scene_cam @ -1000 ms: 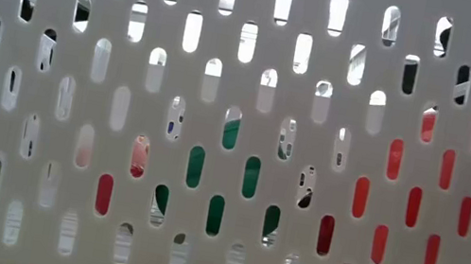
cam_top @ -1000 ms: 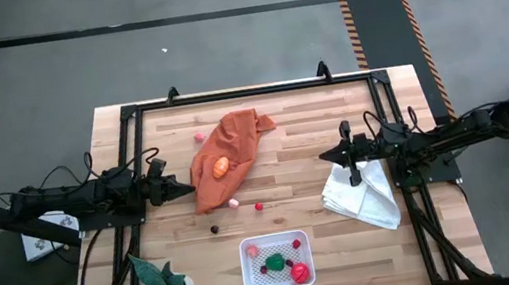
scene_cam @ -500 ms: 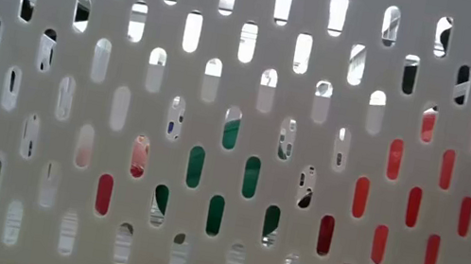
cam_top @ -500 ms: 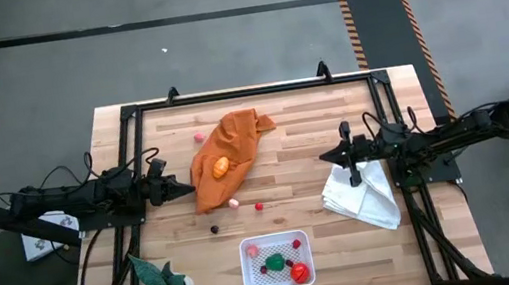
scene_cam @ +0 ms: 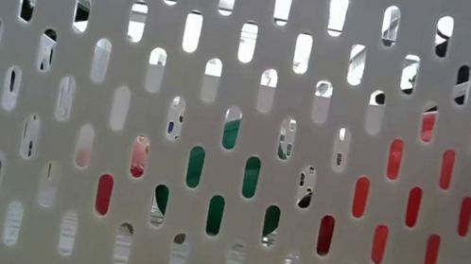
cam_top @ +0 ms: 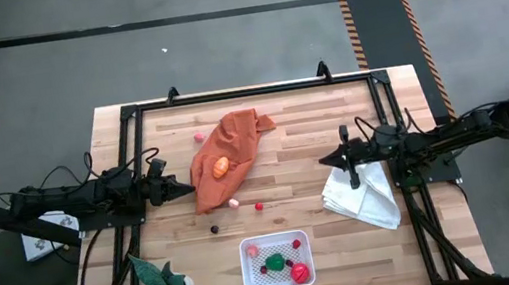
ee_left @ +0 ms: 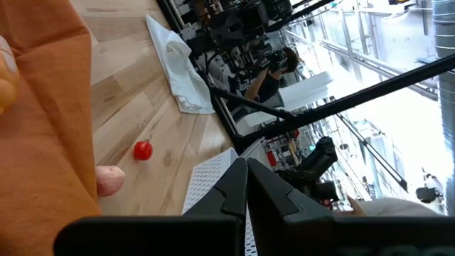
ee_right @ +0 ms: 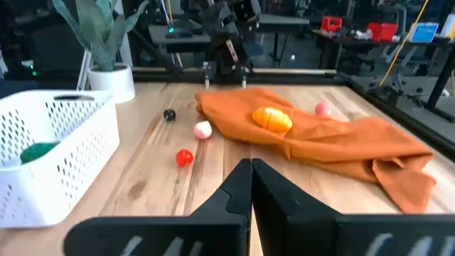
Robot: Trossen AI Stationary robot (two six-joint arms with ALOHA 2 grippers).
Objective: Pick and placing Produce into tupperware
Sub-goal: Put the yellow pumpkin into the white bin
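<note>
A white tupperware (cam_top: 276, 262) sits at the worktop's (cam_top: 294, 137) near edge holding green and red produce, while a small red piece (cam_top: 258, 205), a pink piece (cam_top: 233, 203) and a dark berry (cam_top: 214, 228) lie loose between it and an orange cloth (cam_top: 226, 157). Both the left gripper (cam_top: 184, 188) and the right gripper (cam_top: 324, 159) hover empty, fingers pressed together. The round pieces could roll away if nudged, and the orange piece (cam_top: 222, 166) on the cloth risks snagging fabric.

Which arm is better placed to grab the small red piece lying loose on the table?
Probably left: the left gripper sits nearer the red piece, beside the orange cloth. The right gripper hovers by the white cloth.
</note>
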